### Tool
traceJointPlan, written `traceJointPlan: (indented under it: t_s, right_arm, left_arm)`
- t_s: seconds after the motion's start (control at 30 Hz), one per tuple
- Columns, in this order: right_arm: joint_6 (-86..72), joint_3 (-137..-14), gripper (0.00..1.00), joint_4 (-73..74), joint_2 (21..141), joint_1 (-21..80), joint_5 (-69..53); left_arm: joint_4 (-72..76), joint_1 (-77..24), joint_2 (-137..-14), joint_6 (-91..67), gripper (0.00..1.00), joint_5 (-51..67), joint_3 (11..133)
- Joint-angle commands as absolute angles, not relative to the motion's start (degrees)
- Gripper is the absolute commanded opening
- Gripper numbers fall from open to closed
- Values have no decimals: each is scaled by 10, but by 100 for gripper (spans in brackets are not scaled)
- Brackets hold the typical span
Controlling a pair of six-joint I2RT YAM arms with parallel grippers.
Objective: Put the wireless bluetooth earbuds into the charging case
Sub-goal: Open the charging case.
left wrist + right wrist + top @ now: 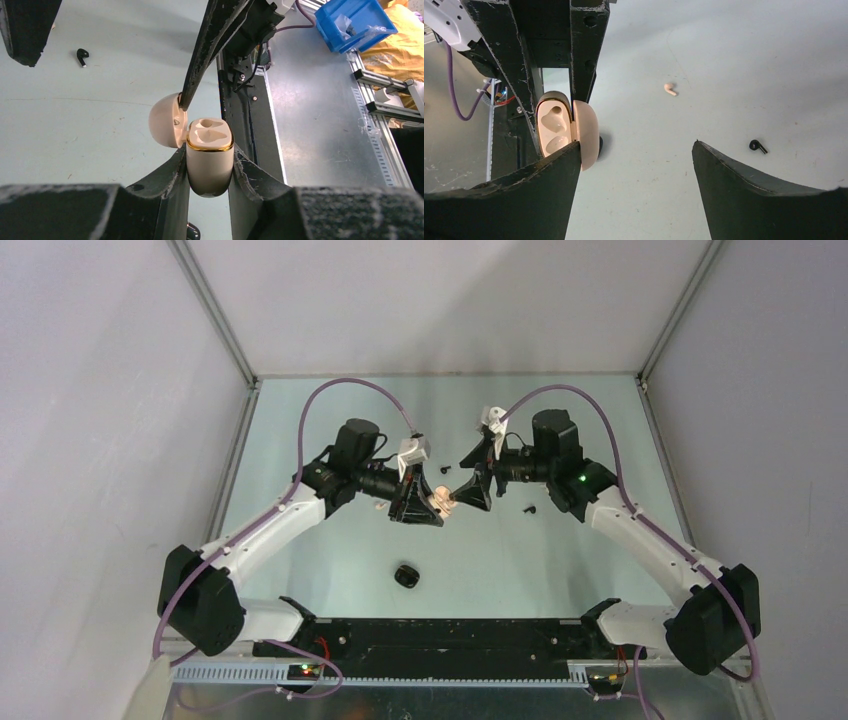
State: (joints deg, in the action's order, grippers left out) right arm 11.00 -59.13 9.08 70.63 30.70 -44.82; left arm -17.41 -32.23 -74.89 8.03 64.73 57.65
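Note:
My left gripper (209, 152) is shut on the body of a cream charging case (210, 165) with a gold rim, held above the table. Its lid (164, 120) stands open and both sockets are empty. My right gripper (636, 145) is open; one finger tip (569, 155) sits in the gap between lid (586, 131) and body. A cream earbud (670, 89) and a black earbud (757, 146) lie on the table. Another black earbud (82, 56) lies beyond the lid. The top view shows both grippers meeting mid-table at the case (438, 502).
A black case (406, 576) lies closed on the table, nearer the arm bases. Two black earbuds (445, 469) (529, 509) flank the right gripper (470, 492). A blue bin (350, 22) stands off the table past the metal rail (370, 125).

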Motion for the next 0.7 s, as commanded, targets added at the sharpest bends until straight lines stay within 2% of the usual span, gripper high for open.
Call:
traceJointPlan:
  t_s: [0.0,0.2,0.33,0.57,0.67]
  right_arm:
    - [108,-595,85,72,706,299,-449]
    - [101,-598,92,78,678,286,-561]
    - [109,-640,94,135,669,267,-602]
    - [107,-662,95,183,681,168,-601]
    - [109,-662,95,212,705,117,-548]
  left_arm:
    - [-172,-326,-734,93,0,667,604]
    - [-175,-326,-737,94,0,664,607]
    - [-190,-325,-742,106,0,657,613]
    - [-220,-324,-746,140,0,643,625]
    - [-262,-319,-742,178,0,628,634]
